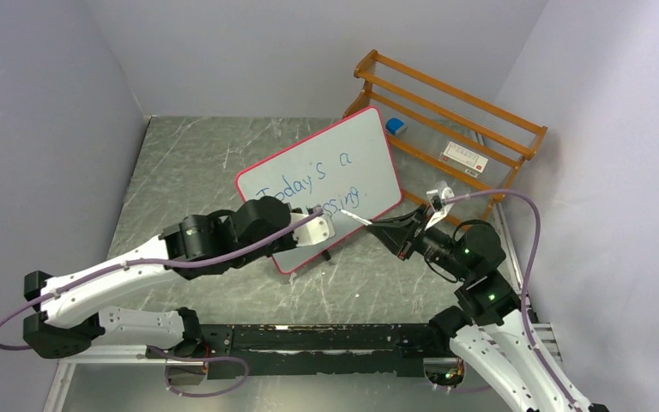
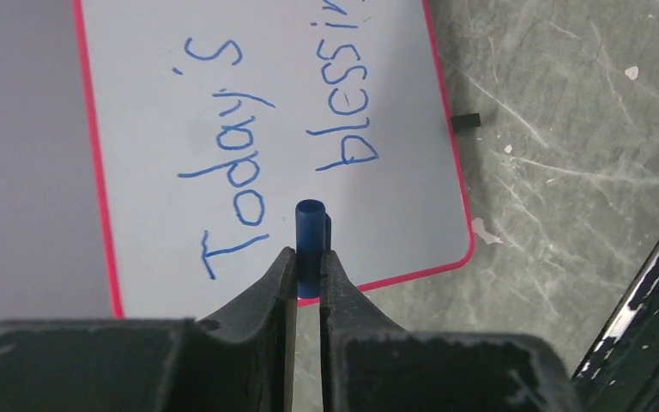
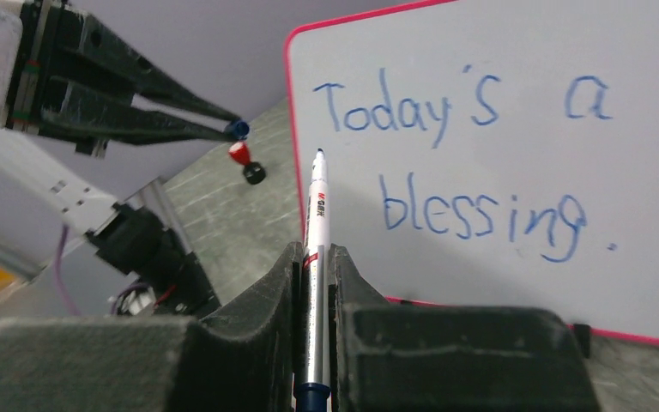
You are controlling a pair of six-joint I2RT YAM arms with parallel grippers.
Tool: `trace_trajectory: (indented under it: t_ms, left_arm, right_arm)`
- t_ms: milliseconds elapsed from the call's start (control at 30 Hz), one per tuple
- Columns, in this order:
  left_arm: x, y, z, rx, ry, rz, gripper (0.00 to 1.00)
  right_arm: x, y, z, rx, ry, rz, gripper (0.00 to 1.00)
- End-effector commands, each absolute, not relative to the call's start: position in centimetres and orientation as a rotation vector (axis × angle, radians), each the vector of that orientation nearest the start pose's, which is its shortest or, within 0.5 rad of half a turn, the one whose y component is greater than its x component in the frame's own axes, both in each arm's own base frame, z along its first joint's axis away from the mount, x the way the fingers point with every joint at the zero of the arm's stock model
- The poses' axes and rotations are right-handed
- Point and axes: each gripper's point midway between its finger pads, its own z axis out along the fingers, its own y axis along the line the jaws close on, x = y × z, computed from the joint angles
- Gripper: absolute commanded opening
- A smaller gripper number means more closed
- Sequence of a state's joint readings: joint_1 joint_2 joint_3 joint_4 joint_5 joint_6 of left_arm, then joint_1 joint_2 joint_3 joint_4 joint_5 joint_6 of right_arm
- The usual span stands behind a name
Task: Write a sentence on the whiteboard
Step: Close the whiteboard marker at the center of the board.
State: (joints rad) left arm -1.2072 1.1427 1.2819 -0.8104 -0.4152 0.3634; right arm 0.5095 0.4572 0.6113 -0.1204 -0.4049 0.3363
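The whiteboard (image 1: 343, 163) lies slanted on the table, with a pink-red rim. The sentence (image 3: 446, 163) reads "Today's a blessing." in blue, in two lines. My left gripper (image 2: 309, 253) is shut on a small blue marker cap (image 2: 310, 232) over the board's near corner. In the top view the left gripper (image 1: 330, 227) sits at the board's near edge. My right gripper (image 3: 313, 249) is shut on a white marker (image 3: 316, 215) whose bare tip points left over the board, toward the blue cap. In the top view the right gripper (image 1: 386, 227) faces the left one, a short gap apart.
A wooden rack (image 1: 455, 112) stands at the back right, holding a blue block (image 1: 396, 126) and a white labelled box (image 1: 465, 155). The grey marbled table (image 1: 189, 172) is closed in by grey walls left, back and right. A black rail (image 1: 309, 339) runs along the near edge.
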Motion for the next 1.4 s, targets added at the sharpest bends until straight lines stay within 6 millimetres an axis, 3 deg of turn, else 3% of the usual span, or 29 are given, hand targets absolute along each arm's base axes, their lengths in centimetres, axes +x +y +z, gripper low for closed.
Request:
trace_trajectory:
  t_ms: [0,300,567,1367]
  left_arm:
    - [17.9,-24.5,29.8,1.51,1.497,0.005,0.05]
    - [17.7,-24.9,29.2,1.66,1.414,0.063,0.05]
    - [17.4,-26.1,29.9,1.696,1.336,0.065,0.05]
    - [16.2,-27.6,30.7,1.744,1.295,0.036,0.05]
  right_arm:
    - [15.1,20.9,32.4,-0.606,1.429,1.122,0.0]
    - [13.8,22.7,33.5,-0.706,1.356,1.274,0.0]
    - [14.3,23.7,32.0,-0.769,1.428,1.311,0.0]
    - [15.6,23.7,31.2,-0.707,1.472,1.278,0.0]
